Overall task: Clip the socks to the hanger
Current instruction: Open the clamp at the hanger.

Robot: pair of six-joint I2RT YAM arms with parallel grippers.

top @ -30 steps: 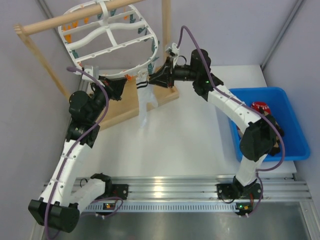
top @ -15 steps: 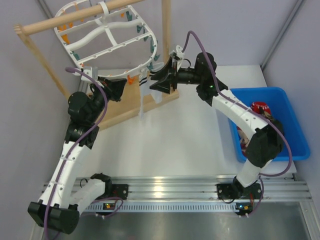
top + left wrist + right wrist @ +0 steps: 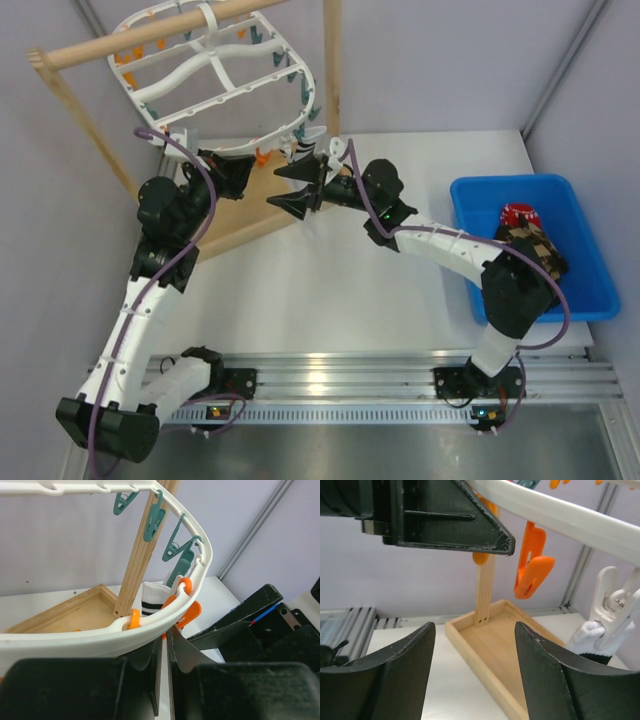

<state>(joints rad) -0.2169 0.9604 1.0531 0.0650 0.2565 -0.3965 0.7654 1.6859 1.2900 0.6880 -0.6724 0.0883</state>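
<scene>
One sock (image 3: 152, 600) hangs at the hanger (image 3: 75, 641) rim, right gripper (image 3: 272, 188) spread beside.

white arm links (image 3: 130, 330), black joints (image 3: 163, 206), purple cables (image 3: 211, 205)

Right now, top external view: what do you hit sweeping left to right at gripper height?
wooden rack pole → left gripper → right gripper → blue bin. The hanger spans both grippers, so it is left out.
</scene>
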